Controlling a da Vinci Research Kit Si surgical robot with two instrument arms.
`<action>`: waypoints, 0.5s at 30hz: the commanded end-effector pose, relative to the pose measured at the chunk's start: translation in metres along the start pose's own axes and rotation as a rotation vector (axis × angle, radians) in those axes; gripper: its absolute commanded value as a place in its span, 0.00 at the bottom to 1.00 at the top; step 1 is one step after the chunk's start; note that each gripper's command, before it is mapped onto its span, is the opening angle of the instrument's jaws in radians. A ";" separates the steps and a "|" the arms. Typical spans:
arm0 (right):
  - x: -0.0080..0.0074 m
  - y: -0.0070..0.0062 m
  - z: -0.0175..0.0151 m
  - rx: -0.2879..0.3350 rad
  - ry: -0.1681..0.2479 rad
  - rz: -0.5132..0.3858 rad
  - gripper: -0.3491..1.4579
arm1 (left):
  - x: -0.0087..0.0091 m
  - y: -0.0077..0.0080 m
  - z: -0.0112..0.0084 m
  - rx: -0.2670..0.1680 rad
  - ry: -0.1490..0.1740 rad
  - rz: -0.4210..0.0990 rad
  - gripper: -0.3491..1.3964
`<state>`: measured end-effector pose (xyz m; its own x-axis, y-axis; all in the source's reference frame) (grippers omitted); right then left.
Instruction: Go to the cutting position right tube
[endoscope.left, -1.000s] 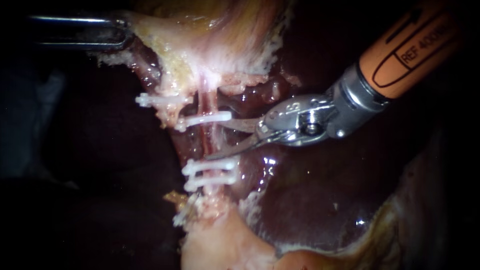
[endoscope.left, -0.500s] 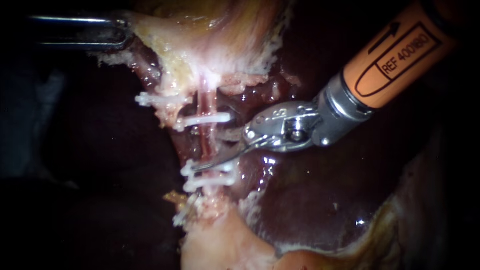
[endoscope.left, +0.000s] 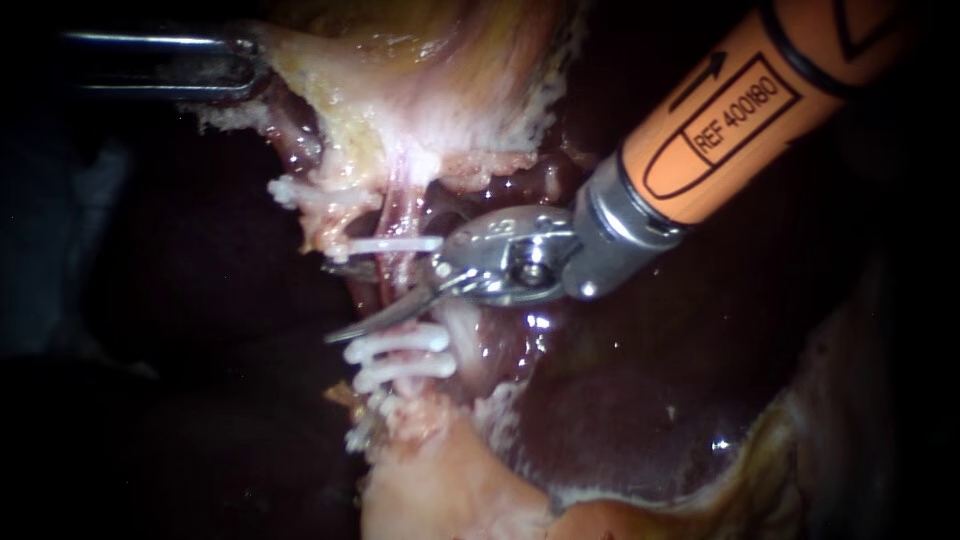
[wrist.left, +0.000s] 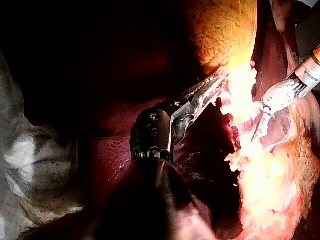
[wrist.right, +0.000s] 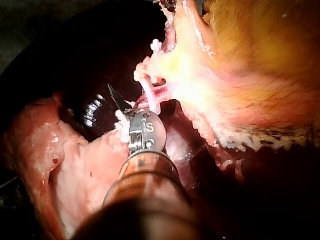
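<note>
Vertically, the right tube runs top to bottom in the endoscope view. I count four white clips. My right instrument has its blades open astride the tube, and my left instrument clamps the gallbladder.

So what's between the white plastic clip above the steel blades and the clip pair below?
Endoscope view: pink tube, crossed by open blades of right instrument.

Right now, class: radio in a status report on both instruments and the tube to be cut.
Left instrument shut on pale tissue. Right instrument blades open astride right tube, between upper clip and lower clips. Nothing blocking.
</note>
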<state>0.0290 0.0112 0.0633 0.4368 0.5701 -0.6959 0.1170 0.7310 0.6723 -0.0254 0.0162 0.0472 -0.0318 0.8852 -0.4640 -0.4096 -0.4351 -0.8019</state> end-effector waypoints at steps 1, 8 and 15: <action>0.0000 0.0000 0.0002 -0.001 0.000 0.005 0.86 | 0.0000 0.0000 0.0000 0.000 0.000 0.000 0.00; 0.0001 -0.0003 0.0007 -0.003 0.009 0.010 0.87 | -0.0001 0.0000 0.0001 0.001 0.001 0.000 0.00; 0.0012 -0.0022 0.0007 0.047 0.037 0.008 0.88 | -0.0001 0.0000 0.0001 0.001 0.000 0.000 0.00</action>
<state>0.0300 0.0098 0.0607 0.4011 0.5925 -0.6986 0.1599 0.7056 0.6903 -0.0255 0.0162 0.0472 -0.0314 0.8851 -0.4644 -0.4103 -0.4351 -0.8015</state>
